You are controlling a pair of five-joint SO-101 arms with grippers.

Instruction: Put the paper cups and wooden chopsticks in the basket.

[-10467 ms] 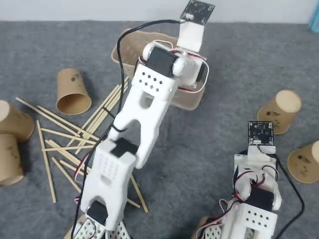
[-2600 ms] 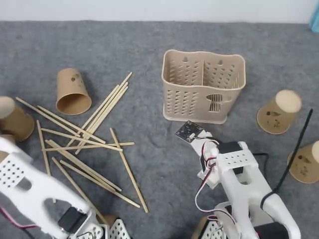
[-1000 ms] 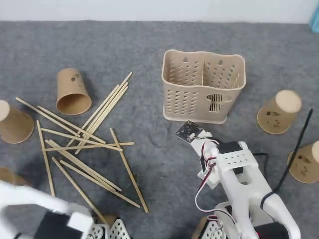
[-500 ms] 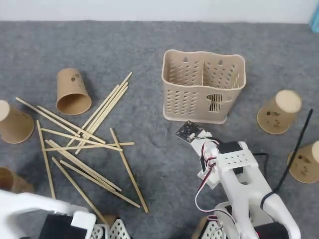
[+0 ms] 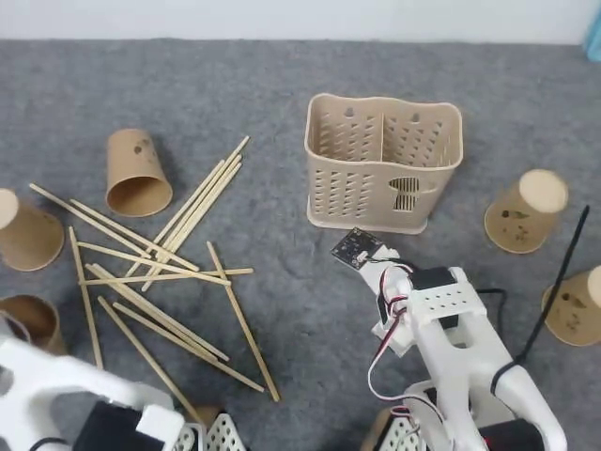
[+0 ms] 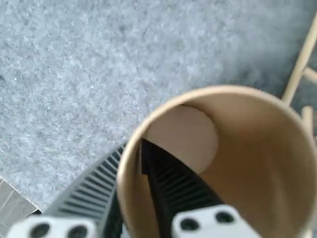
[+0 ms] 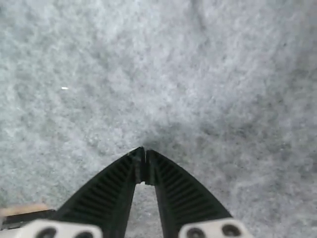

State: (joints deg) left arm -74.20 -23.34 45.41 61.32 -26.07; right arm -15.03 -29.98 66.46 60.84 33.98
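Grey felt covers the worktop (image 5: 310,310). Nearest to us, well to the left of the basket (image 5: 362,193) and far on its near side, the left pincer (image 6: 134,151) is clamped on the wall of a paper cup (image 5: 28,321), one finger inside and one outside. Half a second ago that cup sat lower and more on its side; now its mouth faces up. We judge that the lift has begun and that the carry to the basket comes next. The right pincer (image 7: 144,166) hangs just on the basket's near side, fingers pressed together on nothing, and its arm has kept still these last seconds. An edge cup (image 5: 575,305) lies to the right of the basket. To its left the wooden chopsticks (image 5: 202,197) lie scattered as before, none gathered yet. Beyond them sit a far-left cup (image 5: 23,235) and a tipped cup (image 5: 136,174) with its mouth towards us, and a right-hand cup (image 5: 526,211) rests just right of the basket. Farthest off, the basket stands upright, with a divider splitting it into two compartments. We see nothing in either, though their floors are partly hidden, so nearly the whole task looks to be ahead of us.
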